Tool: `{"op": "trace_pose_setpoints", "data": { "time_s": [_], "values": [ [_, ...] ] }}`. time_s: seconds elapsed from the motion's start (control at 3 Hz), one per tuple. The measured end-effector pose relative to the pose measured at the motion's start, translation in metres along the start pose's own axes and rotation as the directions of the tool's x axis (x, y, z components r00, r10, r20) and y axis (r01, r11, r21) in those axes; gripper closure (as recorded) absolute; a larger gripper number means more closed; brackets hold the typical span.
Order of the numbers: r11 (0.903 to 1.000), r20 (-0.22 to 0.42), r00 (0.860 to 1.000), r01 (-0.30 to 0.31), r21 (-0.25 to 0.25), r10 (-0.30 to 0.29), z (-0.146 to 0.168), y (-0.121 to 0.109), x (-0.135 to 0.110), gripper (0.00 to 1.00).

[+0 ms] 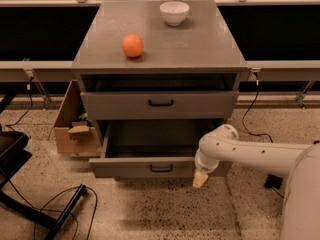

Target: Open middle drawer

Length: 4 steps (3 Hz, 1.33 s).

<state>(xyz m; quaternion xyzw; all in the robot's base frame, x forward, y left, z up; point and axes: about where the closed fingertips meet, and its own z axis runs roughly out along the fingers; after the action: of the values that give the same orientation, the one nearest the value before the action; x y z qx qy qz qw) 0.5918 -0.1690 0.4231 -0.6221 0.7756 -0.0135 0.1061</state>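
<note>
The middle drawer [145, 168] of the grey cabinet is pulled out, so its low front panel, small black handle [161, 168] and deep grey tray [150, 139] all show. The tray looks empty. My gripper [200, 179] hangs from the white arm [250, 154] and points down at the floor, at the right end of the drawer front and to the right of the handle. It is not on the handle.
A closed, taller-fronted drawer [160, 104] sits above. An orange [132, 45] and a white bowl [174, 12] are on the cabinet top [200, 44]. A cardboard box [75, 129] stands to the left. A black chair base and cable [55, 209] lie on the floor at front left.
</note>
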Motion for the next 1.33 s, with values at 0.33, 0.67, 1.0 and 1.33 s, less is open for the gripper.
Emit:
{"op": "trace_pose_setpoints", "data": {
  "time_s": [0.33,0.67,1.0,1.33],
  "values": [
    [0.9982,-0.003,1.000,-0.020,-0.056,0.020,0.005,0.019,0.011,0.49],
    [0.9982,-0.003,1.000,-0.020,-0.056,0.020,-0.003,0.018,0.010,0.72],
    [0.9982,-0.003,1.000,-0.020,-0.056,0.020,-0.010,0.016,0.009,0.95],
    [0.9982,-0.003,1.000,-0.020,-0.056,0.020,-0.016,0.015,0.008,1.00]
  ]
}}
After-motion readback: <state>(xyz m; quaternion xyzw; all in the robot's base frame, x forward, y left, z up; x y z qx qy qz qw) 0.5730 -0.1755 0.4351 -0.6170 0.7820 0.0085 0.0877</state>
